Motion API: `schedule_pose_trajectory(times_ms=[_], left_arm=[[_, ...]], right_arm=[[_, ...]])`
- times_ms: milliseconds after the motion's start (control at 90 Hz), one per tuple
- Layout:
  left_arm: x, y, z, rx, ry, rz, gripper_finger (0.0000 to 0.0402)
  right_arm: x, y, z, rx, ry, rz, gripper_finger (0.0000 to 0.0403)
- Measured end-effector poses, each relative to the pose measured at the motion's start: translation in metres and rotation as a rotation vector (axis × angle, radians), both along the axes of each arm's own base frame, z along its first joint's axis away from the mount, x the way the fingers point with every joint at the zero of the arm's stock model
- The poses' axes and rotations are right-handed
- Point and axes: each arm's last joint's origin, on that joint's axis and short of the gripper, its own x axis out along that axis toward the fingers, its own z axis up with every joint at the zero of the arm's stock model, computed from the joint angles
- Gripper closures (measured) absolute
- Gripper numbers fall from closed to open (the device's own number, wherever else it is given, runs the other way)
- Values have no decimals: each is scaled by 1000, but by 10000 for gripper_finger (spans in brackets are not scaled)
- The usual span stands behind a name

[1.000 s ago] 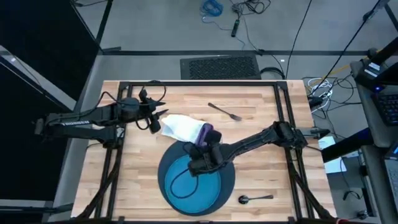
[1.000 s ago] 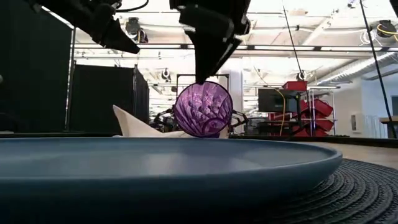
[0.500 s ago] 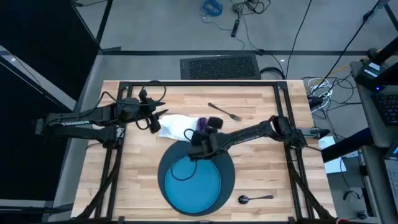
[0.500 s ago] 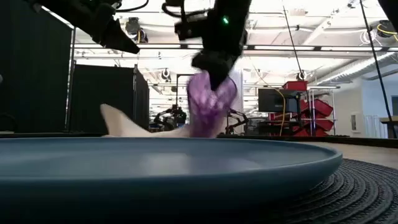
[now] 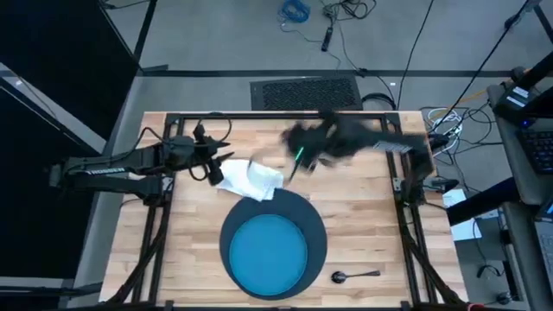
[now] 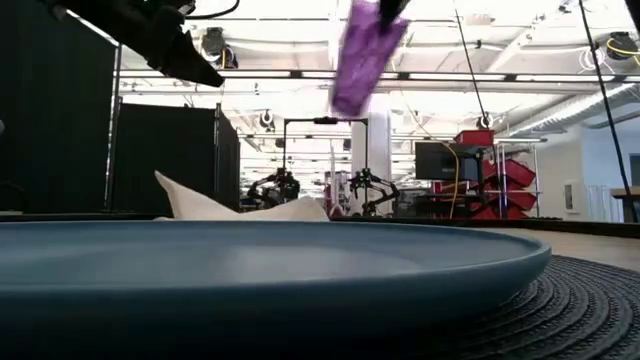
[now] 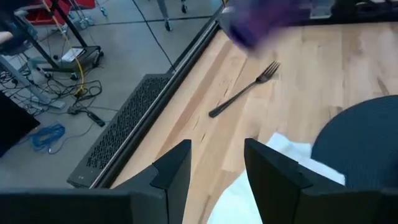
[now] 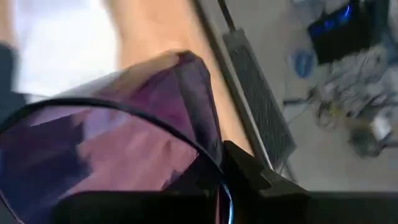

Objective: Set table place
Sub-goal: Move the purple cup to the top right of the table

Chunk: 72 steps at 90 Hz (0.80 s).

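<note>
While the light plank table [image 5: 363, 225] carried the setting, a large dark slate-blue round charger [image 5: 318, 235] lay near its front edge with a smaller bright blue plate [image 5: 268, 250] on it. Behind them, a crumpled white cloth napkin [image 5: 251, 179] lay just beside the charger's rim. Over the napkin's left end hovered the left tool [image 5: 221, 167], fingers [image 7: 174, 171] apart and empty. Raised above the table's rear half, the right tool [image 5: 298, 147] gripped a small purple faceted cup [image 6: 362, 50]. A dark spoon [image 5: 354, 276] lay by the front right corner.
</note>
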Motion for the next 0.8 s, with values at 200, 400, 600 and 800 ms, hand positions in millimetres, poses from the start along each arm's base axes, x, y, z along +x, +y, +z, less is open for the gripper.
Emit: schedule_pose_trajectory(times_ms=[200,400,600,800], left_arm=[[0,0,0,4,2,-2,267],[1,0,1,7,-10,-3,267],[1,0,1,7,-14,-3,267],[1,0,1,1,-18,0,267]], right_arm=[[-75,-79,23,248,-148,-199,403],[-90,-131,-20,378,-34,-272,403],[-94,-173,-73,463,-27,-241,403],[-117,-198,-105,585,-51,-293,403]])
